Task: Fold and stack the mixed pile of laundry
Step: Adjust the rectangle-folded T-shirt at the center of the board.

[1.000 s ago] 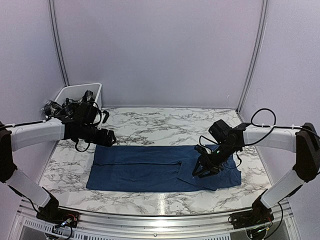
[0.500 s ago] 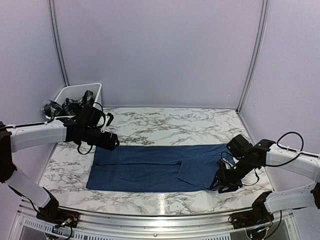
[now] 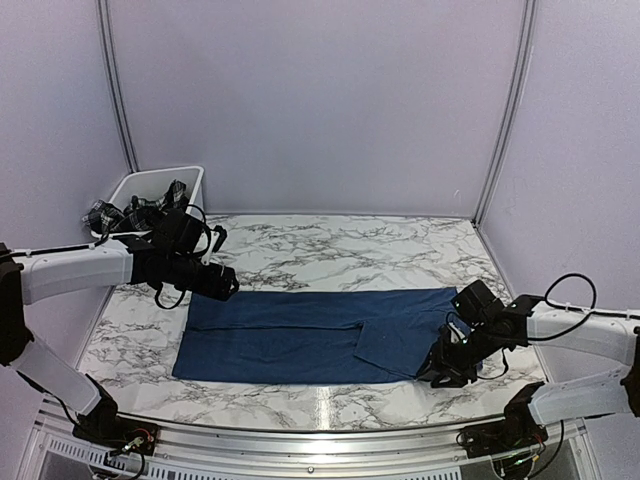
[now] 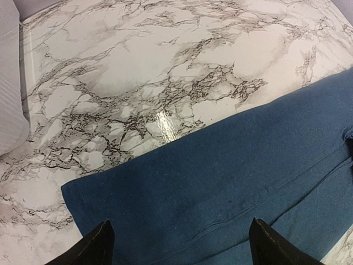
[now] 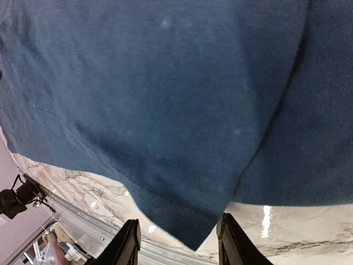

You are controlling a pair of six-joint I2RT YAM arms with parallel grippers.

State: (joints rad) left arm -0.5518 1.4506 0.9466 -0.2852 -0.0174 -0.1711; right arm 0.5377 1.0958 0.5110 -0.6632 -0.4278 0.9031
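A navy blue t-shirt (image 3: 300,335) lies flat on the marble table (image 3: 340,250), folded into a long band with a flap near its right end. My left gripper (image 3: 226,284) hovers over the shirt's far left corner; in the left wrist view the gripper (image 4: 182,249) is open above the blue cloth (image 4: 220,182), holding nothing. My right gripper (image 3: 440,372) sits low at the shirt's near right corner. Its jaws (image 5: 179,243) are open and straddle the pointed corner of the shirt (image 5: 165,110) without pinching it. The black-and-white plaid garment (image 3: 140,212) is bunched in the bin.
A white plastic bin (image 3: 190,180) stands at the back left, just behind the left arm. A metal rail (image 3: 320,440) runs along the table's near edge, close to the right gripper. Purple walls enclose the back and sides.
My right arm swung from above the shirt's folded flap down to its near right corner. The left gripper shifted slightly right and then held still.
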